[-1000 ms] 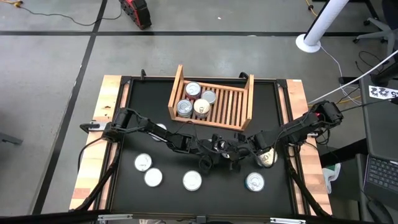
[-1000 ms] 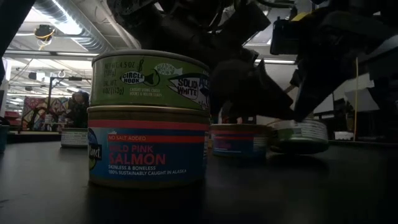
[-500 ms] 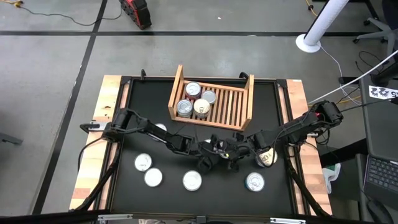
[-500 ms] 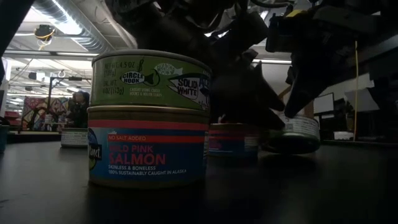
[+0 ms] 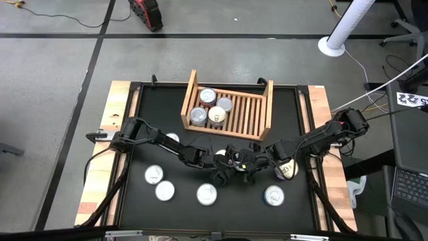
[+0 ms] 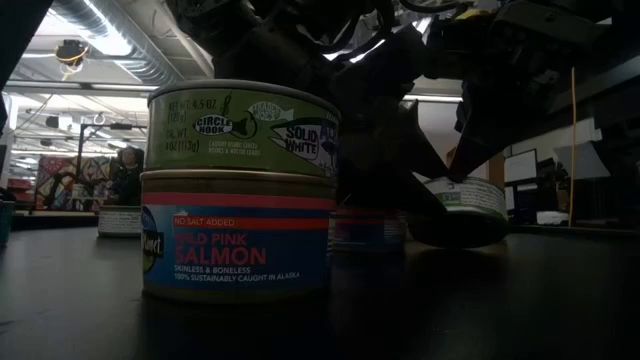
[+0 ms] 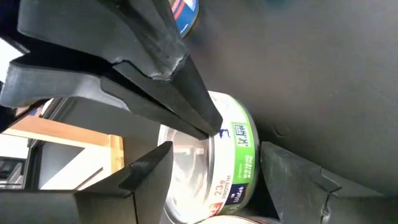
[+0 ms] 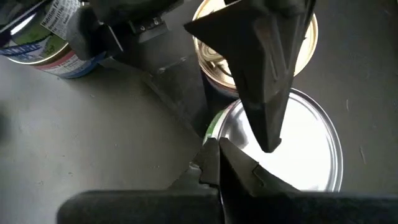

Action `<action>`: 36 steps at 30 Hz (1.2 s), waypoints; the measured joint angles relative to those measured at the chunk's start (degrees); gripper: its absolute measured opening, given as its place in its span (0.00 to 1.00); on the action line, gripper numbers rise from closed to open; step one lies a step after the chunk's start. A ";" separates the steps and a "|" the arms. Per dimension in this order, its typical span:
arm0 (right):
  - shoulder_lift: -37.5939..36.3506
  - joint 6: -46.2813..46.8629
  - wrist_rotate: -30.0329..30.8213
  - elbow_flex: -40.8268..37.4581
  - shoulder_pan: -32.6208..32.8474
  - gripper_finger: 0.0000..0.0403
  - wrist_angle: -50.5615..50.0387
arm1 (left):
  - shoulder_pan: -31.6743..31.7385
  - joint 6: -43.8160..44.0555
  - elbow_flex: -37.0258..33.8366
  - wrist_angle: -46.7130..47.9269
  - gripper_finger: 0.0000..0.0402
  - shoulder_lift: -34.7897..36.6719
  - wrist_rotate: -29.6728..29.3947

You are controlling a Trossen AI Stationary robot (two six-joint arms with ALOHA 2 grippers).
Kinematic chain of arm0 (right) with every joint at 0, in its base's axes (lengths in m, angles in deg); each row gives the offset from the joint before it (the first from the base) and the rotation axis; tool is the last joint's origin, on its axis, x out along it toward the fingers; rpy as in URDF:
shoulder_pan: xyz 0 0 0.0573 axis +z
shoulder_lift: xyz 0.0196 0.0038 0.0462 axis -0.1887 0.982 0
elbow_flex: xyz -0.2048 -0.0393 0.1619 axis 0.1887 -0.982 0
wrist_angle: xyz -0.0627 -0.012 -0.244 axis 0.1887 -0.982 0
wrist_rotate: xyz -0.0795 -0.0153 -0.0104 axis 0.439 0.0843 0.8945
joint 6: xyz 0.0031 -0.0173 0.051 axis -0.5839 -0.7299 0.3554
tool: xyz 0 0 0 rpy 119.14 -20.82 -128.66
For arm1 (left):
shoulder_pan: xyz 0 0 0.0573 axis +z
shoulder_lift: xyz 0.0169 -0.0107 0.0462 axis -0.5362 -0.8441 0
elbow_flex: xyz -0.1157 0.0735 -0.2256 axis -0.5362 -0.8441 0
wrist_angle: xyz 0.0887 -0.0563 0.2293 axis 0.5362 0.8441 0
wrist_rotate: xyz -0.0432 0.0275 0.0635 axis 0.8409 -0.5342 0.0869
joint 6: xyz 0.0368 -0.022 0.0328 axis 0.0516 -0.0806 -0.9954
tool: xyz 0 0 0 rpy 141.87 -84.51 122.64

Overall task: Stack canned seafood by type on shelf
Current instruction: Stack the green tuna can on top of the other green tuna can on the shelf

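shelf (image 5: pixel 250 114): pale bare wood, slatted | table (image 5: pixel 160 100): matt black top, wooden edges | tins (image 5: pixel 206 194): shiny metal lids, glossy printed labels | left gripper (image 7: pixel 211 186): matt dark plastic
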State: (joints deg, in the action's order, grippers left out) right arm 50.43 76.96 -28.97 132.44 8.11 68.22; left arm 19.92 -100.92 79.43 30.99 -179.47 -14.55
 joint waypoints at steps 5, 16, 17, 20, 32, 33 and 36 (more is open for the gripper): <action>0.00 0.00 0.04 0.00 0.00 0.00 0.82 | -0.28 -1.23 0.00 0.19 0.60 0.00 -0.17; 0.00 0.00 0.22 -0.02 -0.02 0.00 3.00 | -0.24 -2.58 0.00 0.26 0.60 0.00 -0.08; 0.00 0.00 0.22 -0.02 -0.02 0.00 3.00 | -0.24 -2.59 0.00 0.26 0.60 0.00 -0.12; 0.00 0.00 0.22 -0.02 -0.02 0.00 3.02 | -0.24 -2.60 0.00 0.28 0.60 0.00 -0.15; 0.00 0.00 0.29 -0.02 0.00 0.00 3.26 | -0.24 -2.71 0.00 0.39 0.60 -0.07 -4.61; 0.00 0.00 0.15 -0.02 0.00 0.00 3.26 | -0.24 -2.71 0.00 0.37 0.60 -0.07 -4.61; 0.00 0.00 0.11 -0.02 0.02 0.00 3.26 | -0.24 -2.69 0.00 0.26 0.59 -0.07 -4.66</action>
State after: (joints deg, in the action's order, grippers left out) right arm 50.43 76.96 -28.86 132.42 8.13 71.49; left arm 19.67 -103.61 79.43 31.26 -179.54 -19.21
